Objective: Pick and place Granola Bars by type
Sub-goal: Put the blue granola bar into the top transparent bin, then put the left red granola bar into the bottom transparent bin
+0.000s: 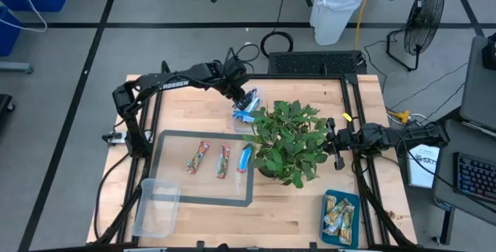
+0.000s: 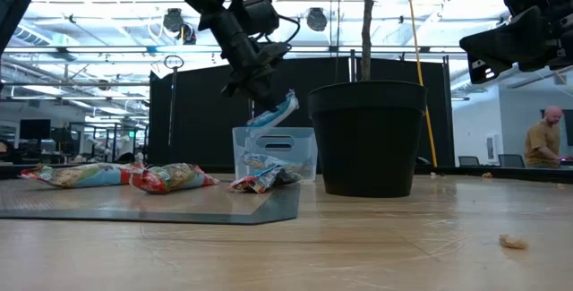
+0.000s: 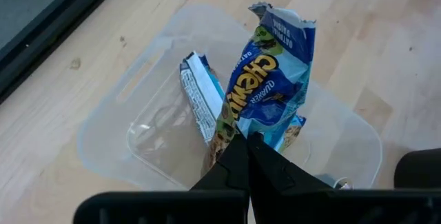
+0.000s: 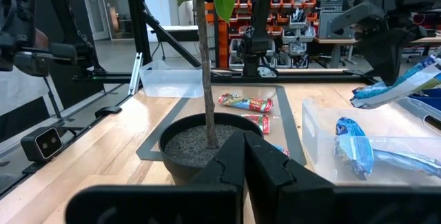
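Note:
My left gripper [image 1: 245,97] is over the table's far middle, shut on a shiny blue bar [image 3: 269,79] above a clear tub [image 1: 249,114]. A second blue bar [image 3: 198,100] lies inside that tub [image 3: 138,134]. On the grey mat [image 1: 167,139] lie two red-and-tan bars [image 1: 198,157] [image 1: 223,161] and a blue bar [image 1: 245,157]. Green-and-beige bars [image 1: 339,213] lie in the teal tray [image 1: 326,225] at the near right. My right gripper [image 1: 335,140] waits shut, level, just right of the potted plant [image 1: 285,139]. My left gripper pinches the blue bar between its two fingers at the wrapper's near end [image 3: 253,129]. The fingers [image 2: 258,87] slant down from above and from the table's left. The bar [image 2: 276,112] is lifted clear, tilted, just above the tub's rim [image 2: 273,132].
The leafy plant in its black pot [image 2: 367,134] stands at the table's middle, between the two arms and right beside the far tub. Another clear tub [image 1: 155,205] sits at the near left, overlapping the mat's corner. Bare wood lies along the near edge.

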Available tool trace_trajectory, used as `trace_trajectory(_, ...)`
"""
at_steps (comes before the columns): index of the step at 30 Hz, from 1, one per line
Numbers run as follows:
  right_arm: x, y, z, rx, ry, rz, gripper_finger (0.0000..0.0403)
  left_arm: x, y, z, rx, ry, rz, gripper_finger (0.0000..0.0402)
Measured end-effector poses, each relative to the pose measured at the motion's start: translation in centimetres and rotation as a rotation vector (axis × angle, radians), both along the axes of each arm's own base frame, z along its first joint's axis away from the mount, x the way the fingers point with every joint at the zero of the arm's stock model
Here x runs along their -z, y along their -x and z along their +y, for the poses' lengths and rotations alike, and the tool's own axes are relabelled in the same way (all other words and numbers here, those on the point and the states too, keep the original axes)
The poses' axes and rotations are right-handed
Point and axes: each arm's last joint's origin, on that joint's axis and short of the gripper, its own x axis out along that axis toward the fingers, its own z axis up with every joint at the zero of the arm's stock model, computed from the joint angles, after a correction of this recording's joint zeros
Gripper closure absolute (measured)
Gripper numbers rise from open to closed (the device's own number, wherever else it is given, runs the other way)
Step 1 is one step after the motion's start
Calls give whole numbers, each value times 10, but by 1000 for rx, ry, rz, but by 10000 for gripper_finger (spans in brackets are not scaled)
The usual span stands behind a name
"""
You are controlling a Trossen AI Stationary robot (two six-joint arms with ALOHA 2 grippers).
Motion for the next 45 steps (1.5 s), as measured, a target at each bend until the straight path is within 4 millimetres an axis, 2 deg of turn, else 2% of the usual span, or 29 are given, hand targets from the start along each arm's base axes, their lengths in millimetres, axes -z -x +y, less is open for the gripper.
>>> trace_trajectory(11,0,0,0,0,0,0,403,-1,-2,0,-2,-9,-21,393)
trace_trajectory(20,0,0,0,0,0,1,403,-3,-4,1,-11,-18,-54,308)
trace_trajectory(23,0,0,0,0,0,1,403,-7,6,-5,9,35,2,286)
trace_trajectory(26,0,0,0,0,0,1,403,-19,24,-23,36,106,108,277)
trace_trajectory(29,0,0,0,0,0,1,403,-27,41,-52,3,128,284,276)
trace_trajectory(34,0,0,0,0,0,1,403,-31,55,-103,-104,26,491,275)
trace_trajectory(39,0,0,0,0,0,0,403,-6,56,-142,-111,21,563,275)
trace_trajectory(45,0,0,0,0,0,1,403,38,73,-158,-198,102,670,275)
